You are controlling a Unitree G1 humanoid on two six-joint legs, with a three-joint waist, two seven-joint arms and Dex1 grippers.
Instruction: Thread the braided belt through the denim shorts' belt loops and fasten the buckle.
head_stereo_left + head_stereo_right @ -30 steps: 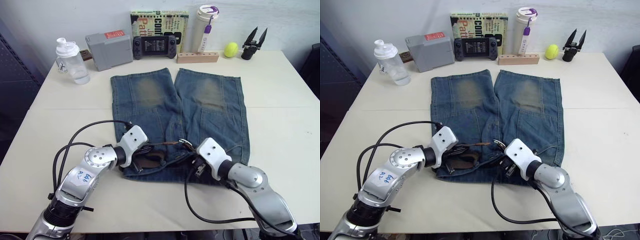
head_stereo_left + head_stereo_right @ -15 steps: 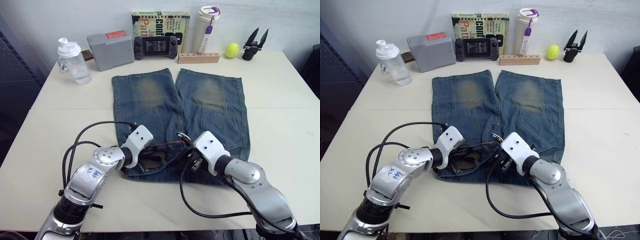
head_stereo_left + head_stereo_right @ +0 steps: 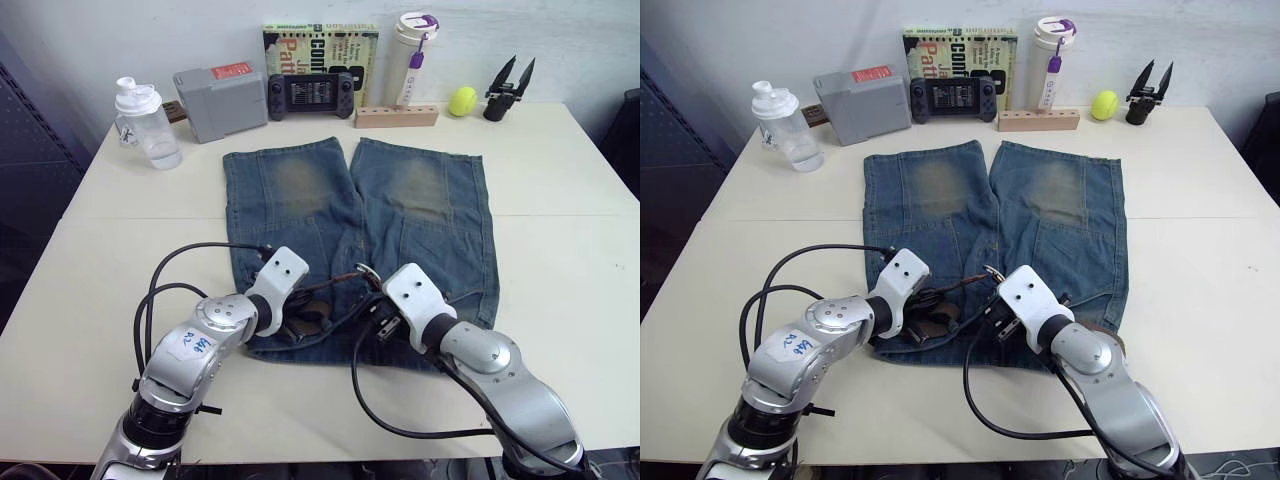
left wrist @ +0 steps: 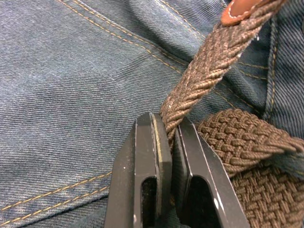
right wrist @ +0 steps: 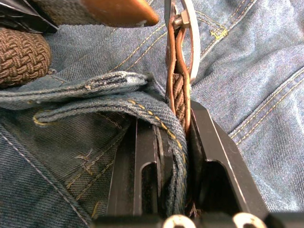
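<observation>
The denim shorts point(image 3: 355, 235) are lying flat on the pale surface point(image 3: 560, 250), legs pointing away from the robot and waistband toward it. Both arms are reaching in over the waistband at the near edge.

The left gripper point(image 4: 169, 142) is pinching the braided belt point(image 4: 209, 61) with its jaws drawn nearly together, only the thickness of one woven strand between them. That strand is rising out of the jaws toward the tan leather tip point(image 4: 242, 8), while another run of the belt is curving just beside the fingers point(image 4: 147, 161) and lying on the denim.

The right gripper point(image 5: 173, 142) is clamping with its jaws narrow on a fold of denim waistband together with the belt end by the buckle point(image 5: 183, 33). The silver frame is standing upright just past the fingertips, with the leather strap around it running down between the jaws. A belt loop point(image 5: 95, 88) is sticking out sideways from the fold, touching the inner finger point(image 5: 142, 161).

In the head views the two grippers are sitting close together at the middle of the waistband, with the belt bridging them.

Along the far edge of the surface are standing a clear bottle point(image 3: 143, 122), a grey box point(image 3: 220, 98), a handheld console point(image 3: 309, 94), a book point(image 3: 320, 45), a white tumbler point(image 3: 415, 55), a yellow ball point(image 3: 462, 100) and a black tool point(image 3: 508, 88).
</observation>
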